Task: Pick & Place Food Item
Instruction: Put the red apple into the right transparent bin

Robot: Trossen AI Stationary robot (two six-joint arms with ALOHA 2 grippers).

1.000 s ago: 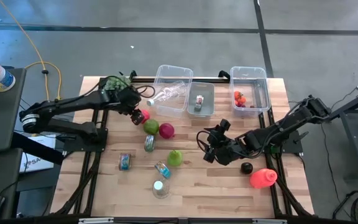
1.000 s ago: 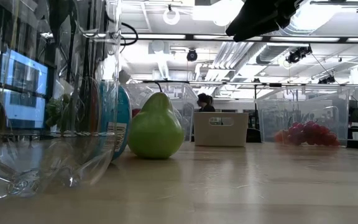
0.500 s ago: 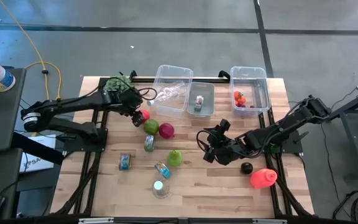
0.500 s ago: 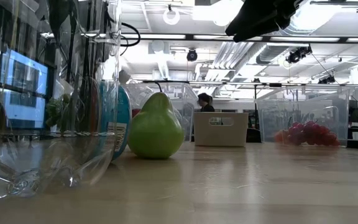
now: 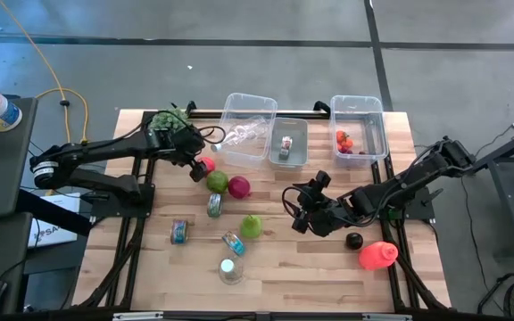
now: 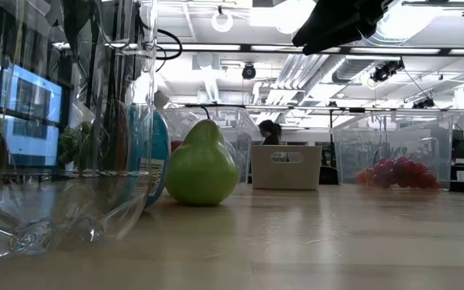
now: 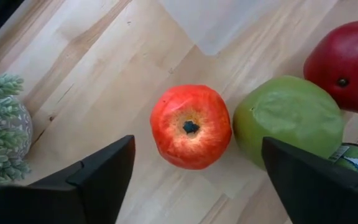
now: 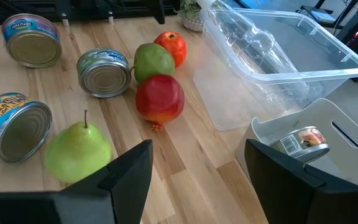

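Left gripper (image 7: pixel 191 180) fingers spread wide over the worktop (image 7: pixel 104 74), red apple (image 7: pixel 191 126) lying between them untouched, green apple (image 7: pixel 289 121) just beside, right gripper (image 8: pixel 194 174) fingers parted, empty, mid-worktop

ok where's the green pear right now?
High view: the green pear lies mid-table, just left of the right gripper, with a blue-labelled can beside it toward the front edge.
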